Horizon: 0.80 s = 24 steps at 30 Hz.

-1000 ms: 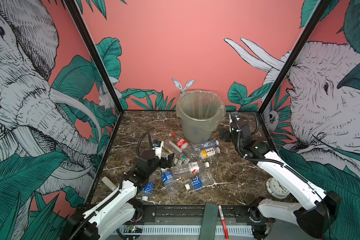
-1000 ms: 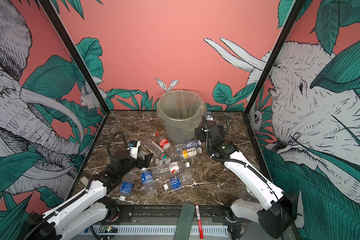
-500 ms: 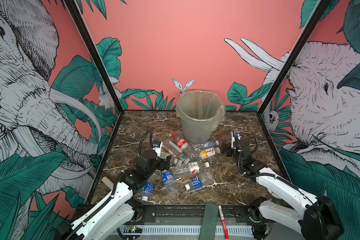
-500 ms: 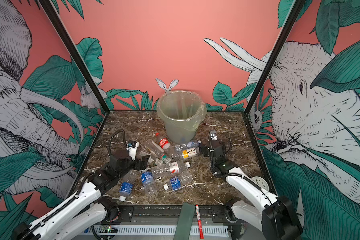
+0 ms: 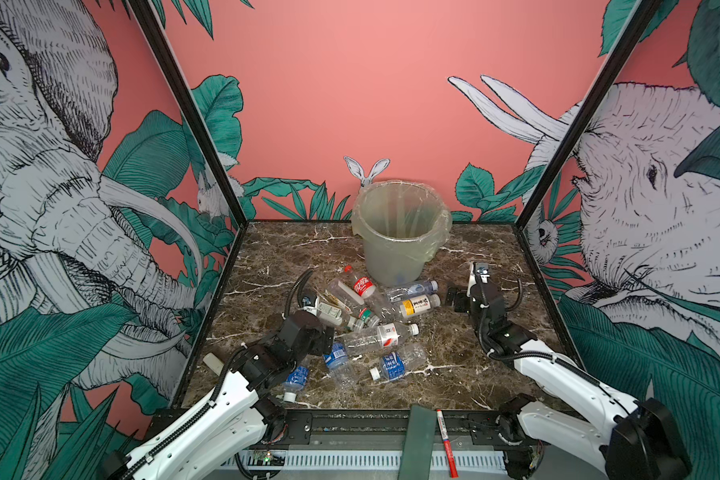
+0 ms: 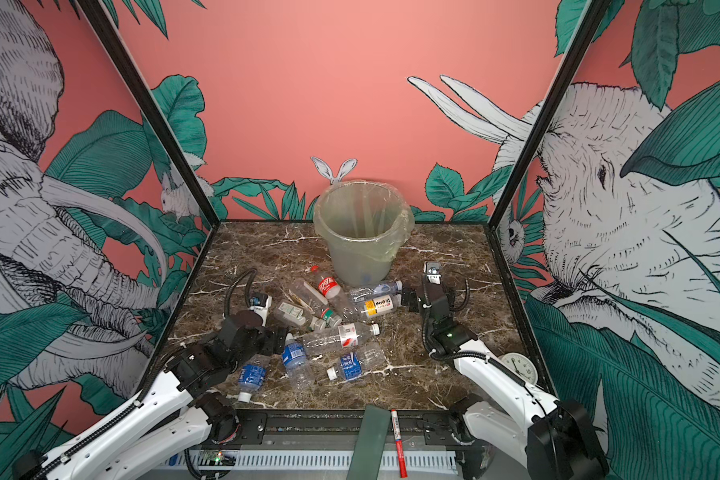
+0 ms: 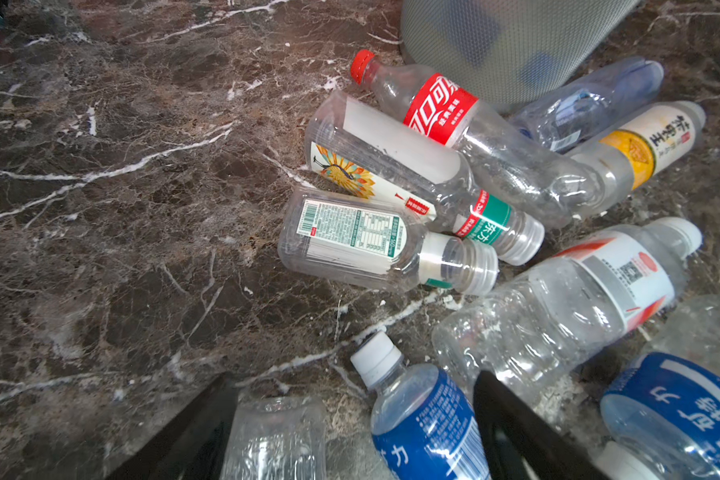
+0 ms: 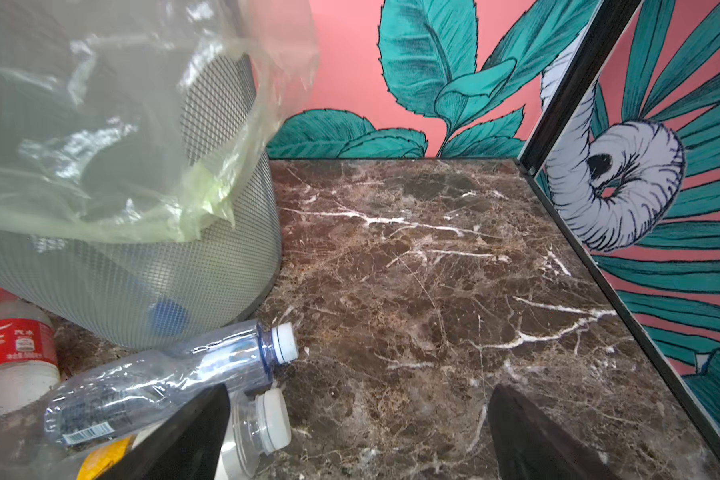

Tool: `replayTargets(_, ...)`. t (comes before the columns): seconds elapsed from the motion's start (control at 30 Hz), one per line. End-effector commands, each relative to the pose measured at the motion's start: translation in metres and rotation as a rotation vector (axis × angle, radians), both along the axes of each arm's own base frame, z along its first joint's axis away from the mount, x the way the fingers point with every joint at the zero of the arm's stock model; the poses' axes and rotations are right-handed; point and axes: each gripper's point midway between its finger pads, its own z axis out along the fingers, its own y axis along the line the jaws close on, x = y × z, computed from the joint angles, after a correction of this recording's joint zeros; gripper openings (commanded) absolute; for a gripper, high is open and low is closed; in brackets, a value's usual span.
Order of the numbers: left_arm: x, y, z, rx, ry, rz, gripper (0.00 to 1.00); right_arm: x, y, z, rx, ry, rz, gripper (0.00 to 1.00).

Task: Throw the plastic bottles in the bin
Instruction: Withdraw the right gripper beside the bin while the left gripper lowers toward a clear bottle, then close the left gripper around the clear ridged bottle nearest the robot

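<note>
- Marble tabletop (image 5: 495, 257) within mural walls (image 5: 350, 104); bin (image 5: 395, 253) stands at 12 o'clock, lined with a bag.
- Bottles (image 5: 385, 336) lie heaped at centre, reaching the bin's foot.
- Left gripper (image 7: 350, 386), at the heap's 8 o'clock: jaws wide apart, straddling a blue-label bottle (image 7: 425, 424) and a clear bottle (image 7: 275, 436); no grip evident.
- Right gripper (image 8: 358, 390), at the heap's 3 o'clock: jaws wide, a bottle's capped neck and marble between, nothing held.

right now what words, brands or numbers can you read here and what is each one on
"茶裏王": yellow-and-white-label bottle
"东方": green-label bottle
"可口可", partly turned away: red-label cola bottle
"汽水": red-label cola bottle again, right wrist view
"力": blue-label bottle
Too small to read: the nutrition panel and barcode on the square clear bottle, the print on the marker pen.
</note>
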Motion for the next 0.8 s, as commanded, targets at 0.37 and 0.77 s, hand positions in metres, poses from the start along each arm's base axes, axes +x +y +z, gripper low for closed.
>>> replayTargets(0.37,-0.029,0.039,-0.032,0.075,0.147,0.218,0.9,0.008,0.006,0.006,0.037,0.003,0.002,0.99)
replayTargets(0.77,-0.045,0.046,-0.062,0.077,0.239,0.256,0.91,0.008,0.006,0.004,0.03,0.018,-0.001,0.99)
